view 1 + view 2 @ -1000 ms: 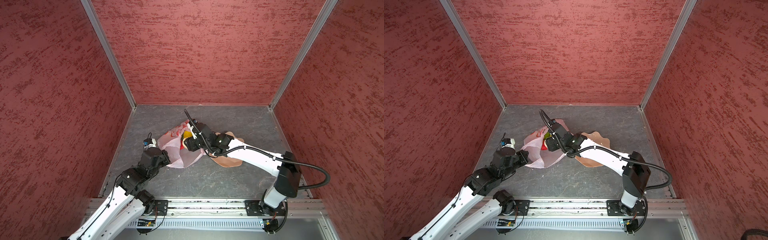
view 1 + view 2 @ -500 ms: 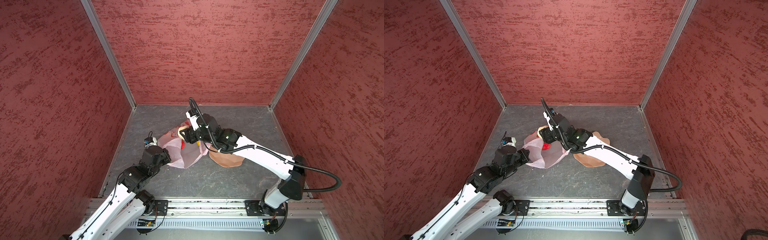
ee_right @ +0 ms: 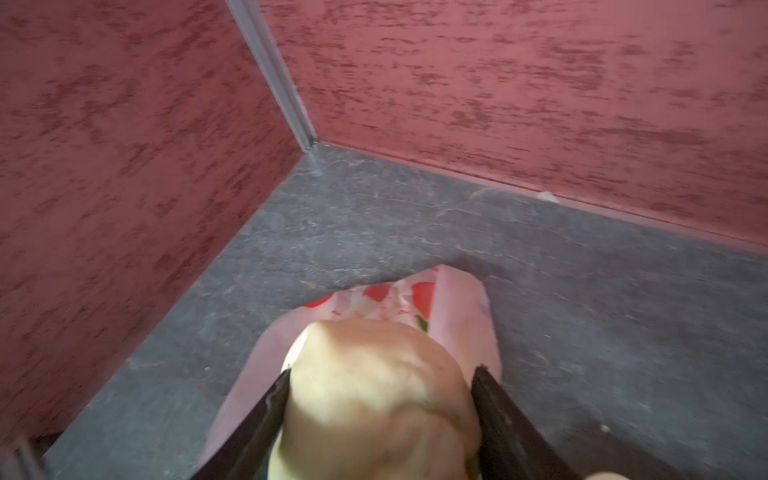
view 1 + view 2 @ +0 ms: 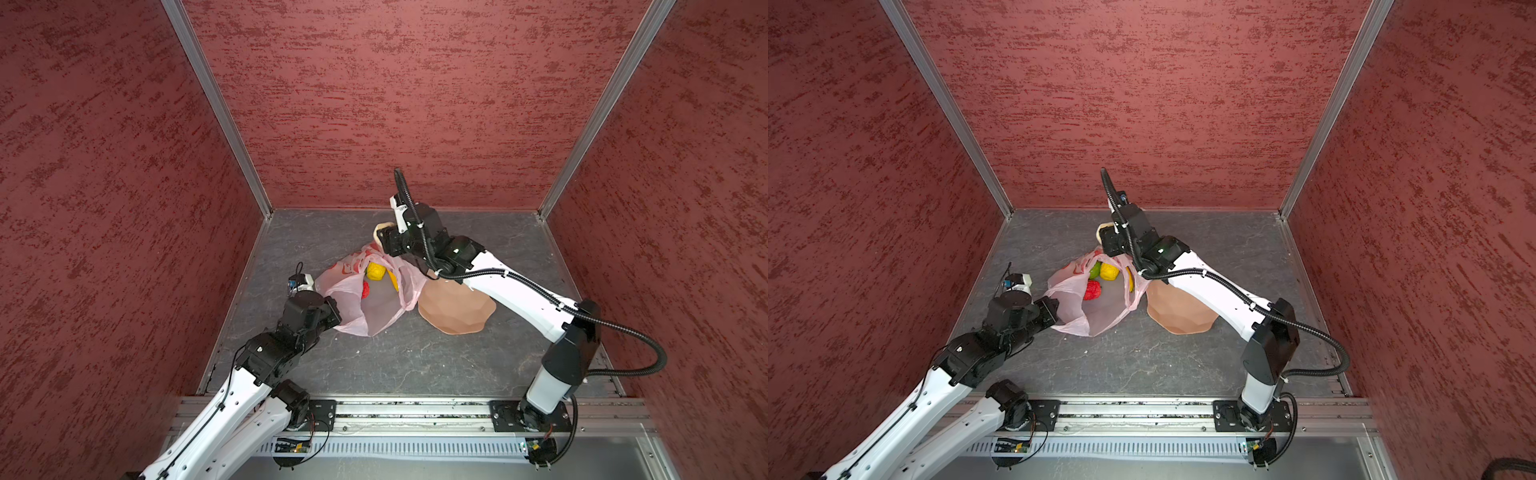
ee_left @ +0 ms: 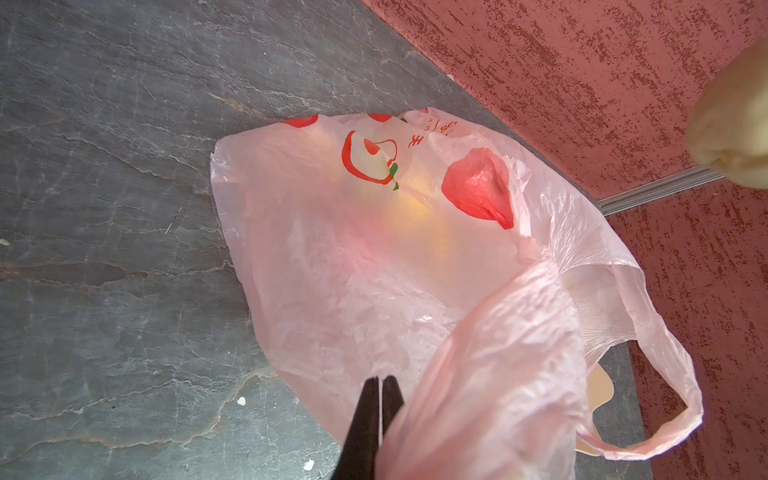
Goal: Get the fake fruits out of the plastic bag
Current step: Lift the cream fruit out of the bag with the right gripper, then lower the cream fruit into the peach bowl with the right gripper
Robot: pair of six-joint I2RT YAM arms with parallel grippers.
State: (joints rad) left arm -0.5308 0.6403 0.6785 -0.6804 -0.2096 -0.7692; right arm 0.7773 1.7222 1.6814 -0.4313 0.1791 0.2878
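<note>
The pale-pink plastic bag (image 4: 376, 309) lies open on the grey floor in both top views. Through its mouth show a yellow round fruit (image 4: 375, 271), a red one (image 4: 365, 289), a green one (image 4: 1095, 270) and the banana (image 4: 1129, 278). My right gripper (image 3: 382, 372) is shut on a beige lumpy fruit (image 3: 374, 399) and holds it in the air above the bag's far end (image 4: 380, 232). My left gripper (image 5: 380, 380) is shut on the bag's near edge (image 5: 478, 374), pinching a fold of the plastic.
A peach-coloured scalloped bowl (image 4: 457, 316) sits on the floor right beside the bag, under my right forearm. Red textured walls close in the back and both sides. A metal rail (image 4: 415, 409) runs along the front edge.
My right gripper has risen out of the bag's mouth with the beige fruit and moved toward the back wall. The left gripper has kept its hold on the bag.
</note>
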